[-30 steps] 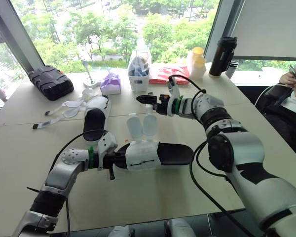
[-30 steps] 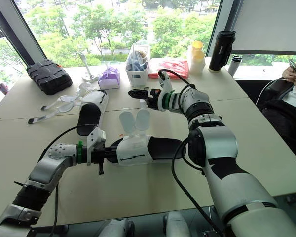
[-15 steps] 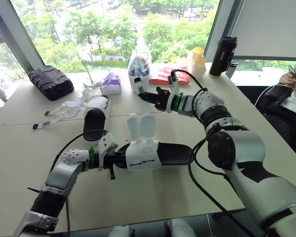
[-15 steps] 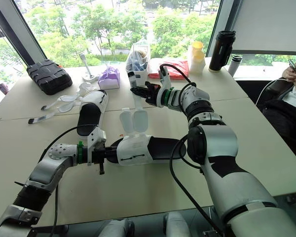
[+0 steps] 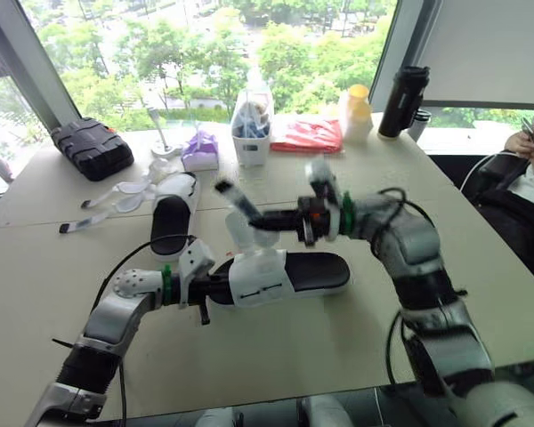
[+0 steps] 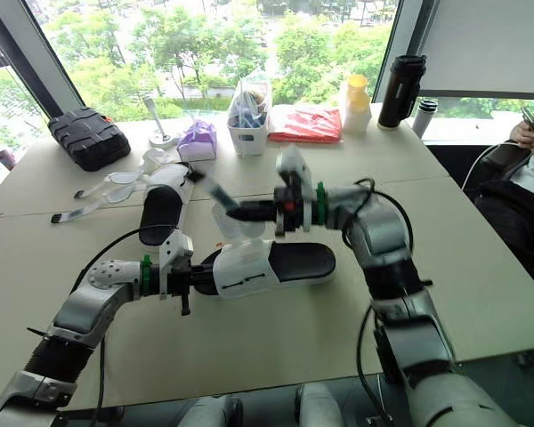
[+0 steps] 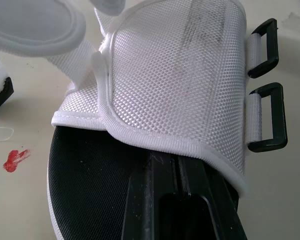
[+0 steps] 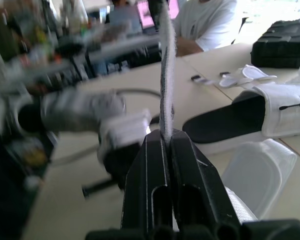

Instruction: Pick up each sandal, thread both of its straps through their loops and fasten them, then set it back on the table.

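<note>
1. Roughly at the middle of the head views, the near sandal [image 5: 289, 274] lies flat on the table [image 5: 303, 356]. Its white mesh upper is toward the left and its black footbed runs right.
2. The left gripper [image 7: 179, 165] comes in from the lower left. Its fingers are pressed together and slid over the footbed under the rim of the upper; whether they pinch any part of the sandal cannot be told.
3. The right gripper [image 8: 164, 140] reaches in from the right, just above the upper, and is clamped on one strap [image 8: 166, 75]. The strap runs straight out from between its fingers toward the upper left.
4. The second strap [image 5: 240, 236], a rounded white flap, stands loose just below that gripper.
5. Two black loops [image 7: 267, 117] sit side by side on short white tabs at the upper's edge, at the right of the left wrist view. Neither strap is through them yet.
6. The far sandal [image 5: 171, 213] lies left of centre and farther back, its loose straps spread out to the left.
7. Along the top by the window stand a black case [image 5: 91, 147], a white tub [image 5: 251, 133], a red packet [image 5: 305, 133] and a black flask [image 5: 402, 100]. A person [image 5: 532, 165] sits at the right edge.
</note>
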Motion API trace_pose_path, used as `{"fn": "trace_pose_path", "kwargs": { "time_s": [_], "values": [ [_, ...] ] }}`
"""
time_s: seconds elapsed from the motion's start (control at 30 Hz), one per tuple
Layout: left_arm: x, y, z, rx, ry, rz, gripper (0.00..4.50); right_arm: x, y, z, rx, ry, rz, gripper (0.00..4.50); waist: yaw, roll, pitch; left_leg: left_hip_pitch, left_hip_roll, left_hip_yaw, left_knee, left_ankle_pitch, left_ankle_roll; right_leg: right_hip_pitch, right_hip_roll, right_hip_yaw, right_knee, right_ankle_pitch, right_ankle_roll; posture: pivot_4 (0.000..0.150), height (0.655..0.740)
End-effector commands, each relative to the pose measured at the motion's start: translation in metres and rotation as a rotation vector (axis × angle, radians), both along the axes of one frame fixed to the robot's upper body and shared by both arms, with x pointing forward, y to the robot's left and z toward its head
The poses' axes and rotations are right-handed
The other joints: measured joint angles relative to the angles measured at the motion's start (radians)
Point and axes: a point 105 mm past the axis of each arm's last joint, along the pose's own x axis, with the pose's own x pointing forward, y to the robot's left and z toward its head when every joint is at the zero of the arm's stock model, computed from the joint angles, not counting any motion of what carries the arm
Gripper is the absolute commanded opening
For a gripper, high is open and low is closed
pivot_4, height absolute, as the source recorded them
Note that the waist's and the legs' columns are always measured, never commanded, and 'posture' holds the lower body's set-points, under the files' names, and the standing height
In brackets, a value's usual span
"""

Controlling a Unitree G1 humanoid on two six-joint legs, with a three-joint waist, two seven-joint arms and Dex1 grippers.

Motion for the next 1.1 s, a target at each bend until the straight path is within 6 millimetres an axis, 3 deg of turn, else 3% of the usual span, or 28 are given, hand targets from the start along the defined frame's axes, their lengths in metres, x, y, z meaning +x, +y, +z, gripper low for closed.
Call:
{"fn": "trace_pose_path", "kwargs": {
  "time_s": [0.03, 0.2, 0.3, 0.53, 0.73, 0.83, 0.93, 1.0, 1.1],
  "values": [
    [-0.002, 0.004, -0.002, 0.004, 0.017, 0.006, 0.00, -0.034, 0.002, -0.013, -0.084, -0.364, 0.191, 0.04, -0.005, 0.000, 0.000, 0.001, 0.000, 0.001, 0.000, 0.000, 0.000, 0.000, 0.000, 0.000, 0.000, 0.000, 0.000, 0.150, 0.7400],
    [-0.001, 0.007, -0.003, 0.007, 0.027, 0.011, 0.00, -0.045, -0.007, -0.037, -0.131, -0.572, 0.325, 0.04, -0.020, -0.001, 0.000, 0.005, 0.001, 0.001, 0.003, 0.001, -0.001, 0.006, 0.001, 0.000, 0.000, -0.001, 0.001, 0.150, 0.7400],
    [0.001, 0.008, -0.003, 0.007, 0.027, 0.015, 0.00, -0.046, -0.008, -0.047, -0.157, -0.681, 0.399, 0.88, -0.021, -0.001, 0.000, 0.007, 0.002, 0.000, 0.002, 0.000, -0.001, 0.008, 0.003, 0.001, -0.001, -0.001, 0.001, 0.150, 0.7400],
    [0.005, 0.007, 0.000, 0.003, 0.020, 0.016, 0.00, -0.040, -0.014, -0.065, -0.213, -0.831, 0.482, 4.47, -0.021, -0.001, 0.000, 0.007, 0.002, 0.000, 0.002, 0.000, -0.001, 0.008, 0.004, 0.001, -0.001, -0.001, 0.000, 0.150, 0.7400],
    [0.004, 0.006, -0.002, 0.002, 0.020, 0.016, 0.00, -0.038, -0.053, -0.075, -0.338, -0.752, 0.475, 4.47, -0.017, -0.001, 0.000, 0.007, 0.002, 0.000, 0.002, 0.000, -0.001, 0.008, 0.004, 0.002, -0.001, -0.001, 0.000, 0.150, 0.7400],
    [0.003, 0.005, -0.003, 0.009, 0.019, 0.011, 0.00, -0.033, -0.072, -0.070, -0.339, -0.548, 0.333, 4.47, -0.016, -0.001, 0.000, 0.007, 0.002, 0.000, 0.002, 0.000, 0.000, 0.009, 0.004, 0.002, -0.001, -0.001, 0.000, 0.150, 0.7400],
    [0.003, 0.002, -0.004, 0.002, 0.019, 0.008, 0.00, -0.013, -0.076, -0.041, -0.149, -0.158, 0.024, 4.47, -0.018, 0.000, 0.001, 0.008, 0.002, 0.000, 0.002, 0.000, 0.000, 0.009, 0.004, 0.002, -0.001, -0.001, 0.000, 0.150, 0.7400],
    [0.001, -0.001, -0.006, 0.001, 0.022, -0.002, 0.00, -0.012, -0.089, -0.043, -0.169, 0.170, -0.073, 4.47, -0.013, 0.000, 0.000, 0.008, 0.003, -0.001, 0.003, 0.000, 0.000, 0.009, 0.003, 0.002, 0.000, 0.000, -0.001, 0.150, 0.7400],
    [-0.001, -0.002, -0.007, -0.002, 0.026, -0.007, 0.00, -0.018, -0.093, -0.042, -0.181, 0.429, -0.146, 4.47, 0.002, 0.000, 0.000, 0.008, 0.003, -0.001, 0.003, 0.000, 0.000, 0.010, 0.003, 0.002, -0.001, -0.001, -0.001, 0.150, 0.7400]
  ]
}}
